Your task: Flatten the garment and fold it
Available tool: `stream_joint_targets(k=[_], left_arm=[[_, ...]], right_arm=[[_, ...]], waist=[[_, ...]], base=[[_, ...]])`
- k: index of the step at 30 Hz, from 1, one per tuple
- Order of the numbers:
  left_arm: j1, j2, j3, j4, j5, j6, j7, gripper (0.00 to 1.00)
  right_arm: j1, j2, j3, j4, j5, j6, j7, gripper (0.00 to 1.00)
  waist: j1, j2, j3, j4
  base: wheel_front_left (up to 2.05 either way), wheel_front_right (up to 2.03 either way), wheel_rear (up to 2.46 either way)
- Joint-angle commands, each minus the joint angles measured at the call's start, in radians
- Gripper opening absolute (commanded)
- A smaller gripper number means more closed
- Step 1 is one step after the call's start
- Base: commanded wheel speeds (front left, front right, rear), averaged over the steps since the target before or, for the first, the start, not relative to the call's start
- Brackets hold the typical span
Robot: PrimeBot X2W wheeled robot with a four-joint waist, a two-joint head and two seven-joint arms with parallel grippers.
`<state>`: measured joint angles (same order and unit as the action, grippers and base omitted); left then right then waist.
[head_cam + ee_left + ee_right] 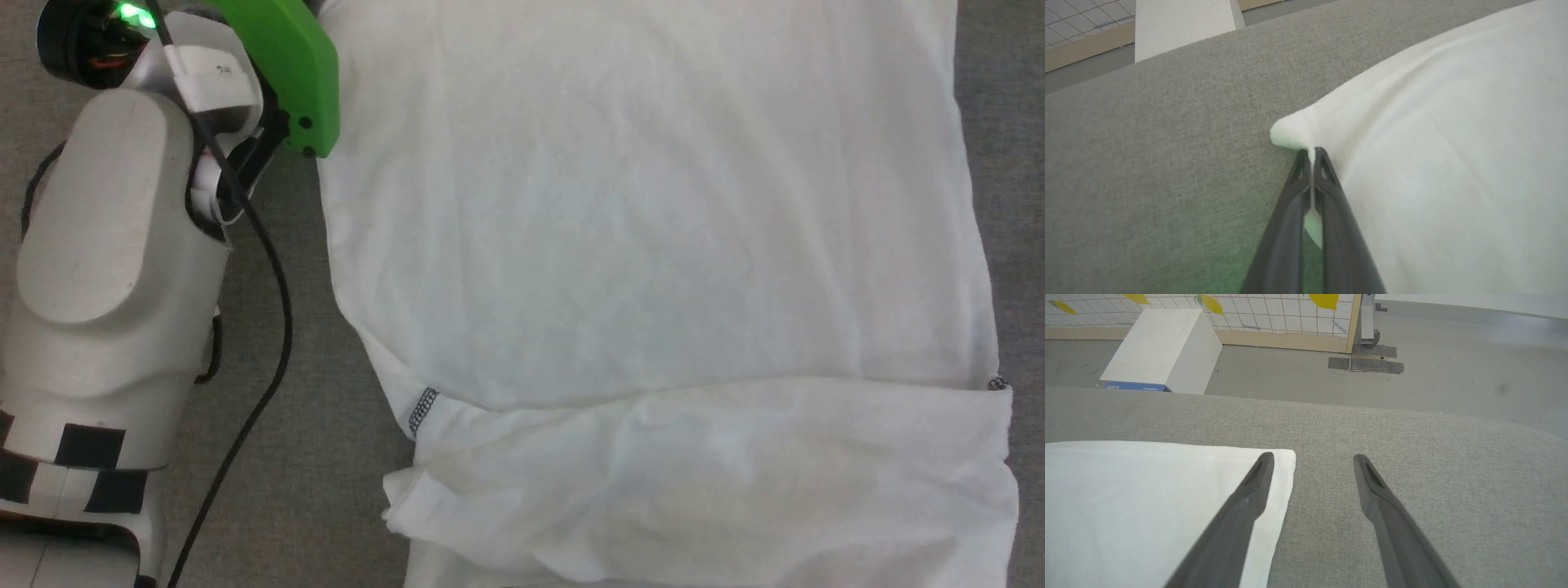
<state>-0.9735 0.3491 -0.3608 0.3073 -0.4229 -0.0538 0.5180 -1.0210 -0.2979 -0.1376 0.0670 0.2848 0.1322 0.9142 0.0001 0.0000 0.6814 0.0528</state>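
The garment (653, 269), a white T-shirt, lies spread flat on the grey fabric surface (326, 457), with a band folded over along its near edge. Zigzag stitching (423, 408) shows at the fold's left end. In the left wrist view my left gripper (1312, 153) is shut on a corner of the garment (1433, 163), with white cloth pinched between the dark fingers and bunched just past the tips. My right gripper (1312, 459) is open well above another corner of the garment (1147, 498). One of its fingers (1249, 498) is above the cloth, the other above bare grey surface.
My pale left arm (122, 245), with its green housing (286, 65) and a black cable (277, 327), fills the left side beside the shirt. Past the table's far edge a white box (1163, 351) stands on the floor before a gridded panel (1274, 314).
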Motion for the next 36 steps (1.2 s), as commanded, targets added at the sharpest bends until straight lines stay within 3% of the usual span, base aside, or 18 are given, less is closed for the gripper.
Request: stream_joint_targets(k=[1, 14, 15, 17, 24, 36], left_arm=[[-0.013, -0.009, -0.008, 0.001, -0.007, -0.007, -0.001, 0.00], [-0.057, -0.077, -0.045, 0.046, -0.024, -0.018, -0.039, 0.00], [-0.061, -0.077, -0.044, 0.051, -0.025, -0.018, -0.043, 0.00], [-0.068, -0.076, -0.040, 0.059, -0.028, -0.019, -0.051, 0.00], [-0.097, -0.068, 0.006, 0.079, -0.048, -0.003, -0.116, 0.00], [-0.080, -0.056, 0.078, 0.079, -0.083, 0.008, -0.277, 0.00]], right_arm=[[-0.020, 0.010, -0.002, 0.026, -0.022, -0.002, 0.013, 1.00], [-0.059, 0.056, -0.045, 0.185, -0.153, -0.002, -0.023, 1.00], [-0.062, 0.056, -0.050, 0.190, -0.159, -0.002, -0.026, 0.48], [-0.071, 0.058, -0.060, 0.199, -0.166, -0.002, -0.021, 0.00], [-0.100, 0.050, -0.078, 0.192, -0.165, -0.002, -0.051, 0.00], [-0.075, 0.038, -0.075, 0.170, -0.073, -0.002, -0.181, 0.00]], waist=[[-0.0001, 0.0000, 0.030, 0.035], [-0.0001, 0.0000, 0.092, 0.118], [-0.0001, 0.0000, 0.097, 0.119], [-0.0001, 0.0000, 0.105, 0.121], [-0.0001, 0.0000, 0.086, 0.102], [-0.0001, 0.0000, -0.054, 0.053]], base=[[0.00, 0.00, 0.00], [0.00, 0.00, 0.00], [0.00, 0.00, 0.00], [0.00, 0.00, 0.00], [0.00, 0.00, 0.00], [0.00, 0.00, 0.00]])
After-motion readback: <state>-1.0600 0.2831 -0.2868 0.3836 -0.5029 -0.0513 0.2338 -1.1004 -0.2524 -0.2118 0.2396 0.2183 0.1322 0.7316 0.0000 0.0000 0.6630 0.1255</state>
